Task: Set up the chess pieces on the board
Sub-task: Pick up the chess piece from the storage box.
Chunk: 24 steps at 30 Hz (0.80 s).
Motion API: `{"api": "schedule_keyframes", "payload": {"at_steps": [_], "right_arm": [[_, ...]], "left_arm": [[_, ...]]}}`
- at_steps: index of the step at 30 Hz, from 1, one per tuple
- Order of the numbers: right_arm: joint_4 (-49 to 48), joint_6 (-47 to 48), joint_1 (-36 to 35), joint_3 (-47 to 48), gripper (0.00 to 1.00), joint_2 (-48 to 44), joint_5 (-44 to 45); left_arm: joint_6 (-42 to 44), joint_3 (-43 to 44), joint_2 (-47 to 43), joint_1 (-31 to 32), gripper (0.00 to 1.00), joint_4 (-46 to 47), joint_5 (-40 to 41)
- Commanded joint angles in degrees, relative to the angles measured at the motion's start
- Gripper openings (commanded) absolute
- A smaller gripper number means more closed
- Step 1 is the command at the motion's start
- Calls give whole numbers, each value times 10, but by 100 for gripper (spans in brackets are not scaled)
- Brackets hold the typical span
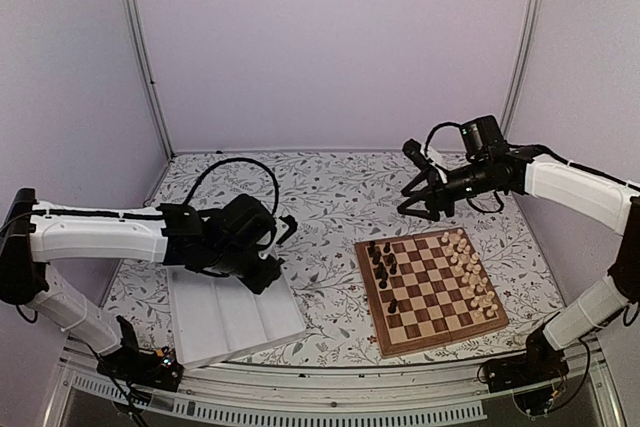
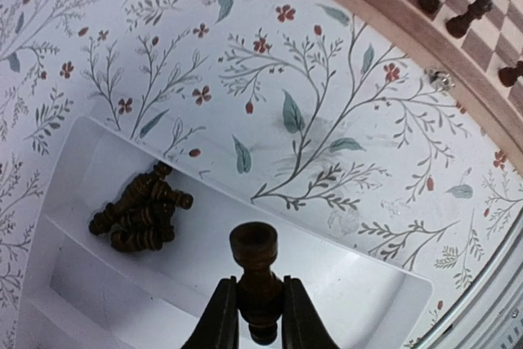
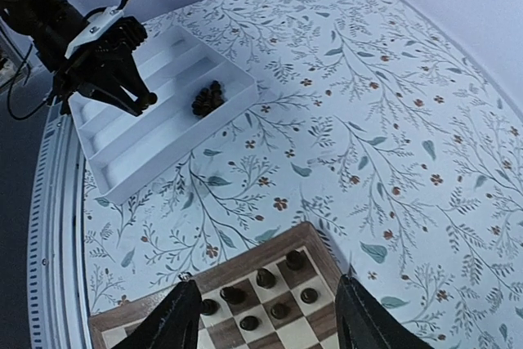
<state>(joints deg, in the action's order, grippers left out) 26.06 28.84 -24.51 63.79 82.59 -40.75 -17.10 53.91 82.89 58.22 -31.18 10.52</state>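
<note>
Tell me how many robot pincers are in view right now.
2. The left pincer is over the white tray, shut on a dark chess piece; the right pincer hangs open by the board's far edge. Neither is hidden.

**Clearance around the board**

Noted bare floral cloth left of the board, open lane up to the white tray. Logged left gripper, clamped on a dark piece, blocking space over that tray. Found dark chessmen crowding the board's left files, cream chessmen its right files; middle files bare. Saw right gripper, jaws apart, raised by the board's far left corner.
</note>
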Motion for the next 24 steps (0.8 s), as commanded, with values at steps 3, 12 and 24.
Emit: {"api": "schedule_keyframes", "payload": {"at_steps": [3,12,24], "right_arm": [[54,-59,-83,144,59,148,-89],[121,-117,-175,349,59,343,-167],[121,-138,-225,390,59,387,-165]], "left_arm": [[90,-72,-71,-40,1,201,-67],[93,-98,-92,-49,3,252,-99],[94,-83,-76,-50,6,254,-132]]}}
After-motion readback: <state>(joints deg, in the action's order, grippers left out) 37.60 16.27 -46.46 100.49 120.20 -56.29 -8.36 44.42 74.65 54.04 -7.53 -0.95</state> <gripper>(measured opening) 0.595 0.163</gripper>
